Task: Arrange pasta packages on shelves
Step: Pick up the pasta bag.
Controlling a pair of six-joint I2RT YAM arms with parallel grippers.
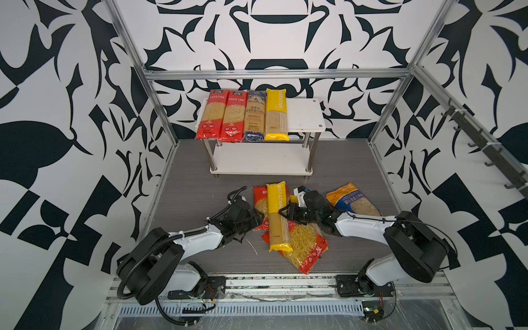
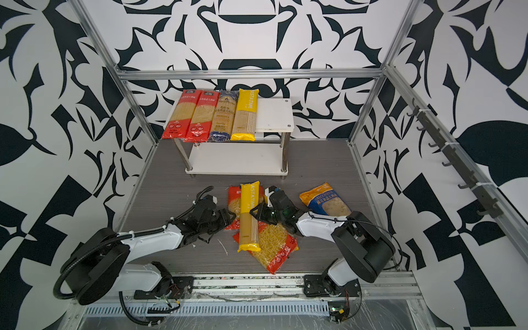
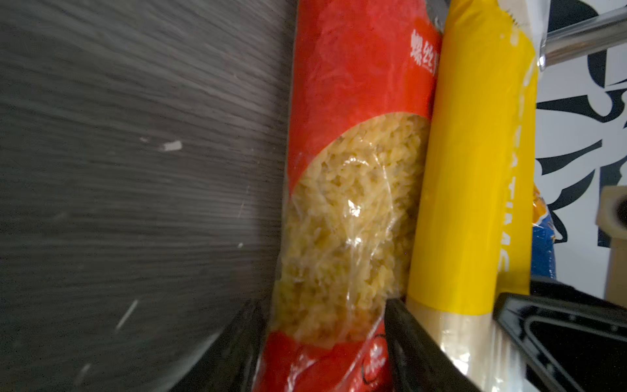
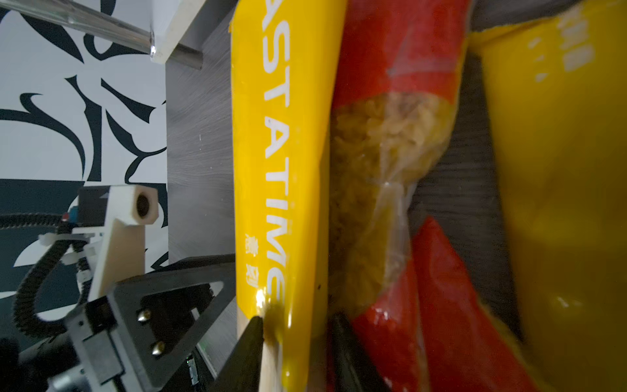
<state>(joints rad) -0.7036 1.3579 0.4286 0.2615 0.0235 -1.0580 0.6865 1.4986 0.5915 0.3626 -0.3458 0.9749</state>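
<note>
A yellow PASTATIME pack (image 1: 277,217) (image 4: 281,152) lies on the grey table across two red fusilli bags (image 1: 260,203) (image 1: 304,248). My left gripper (image 1: 258,217) (image 3: 325,319) is part open around the left red fusilli bag (image 3: 353,203), one finger on each side. My right gripper (image 1: 283,213) (image 4: 297,325) stands open astride the yellow pack from the other side. A blue-orange bag (image 1: 353,200) lies to the right. The shelves (image 1: 307,114) stand at the back. Their top board holds two red packs (image 1: 213,114) (image 1: 233,115), a dark-blue pack (image 1: 254,114) and a yellow pack (image 1: 276,114).
The lower board (image 1: 257,163) is bare, as is the top board's right end. Aluminium frame rails (image 1: 160,114) border the table. A rail of dark hooks (image 1: 485,148) runs along the right wall. A thin white scrap (image 1: 252,247) lies near my left arm.
</note>
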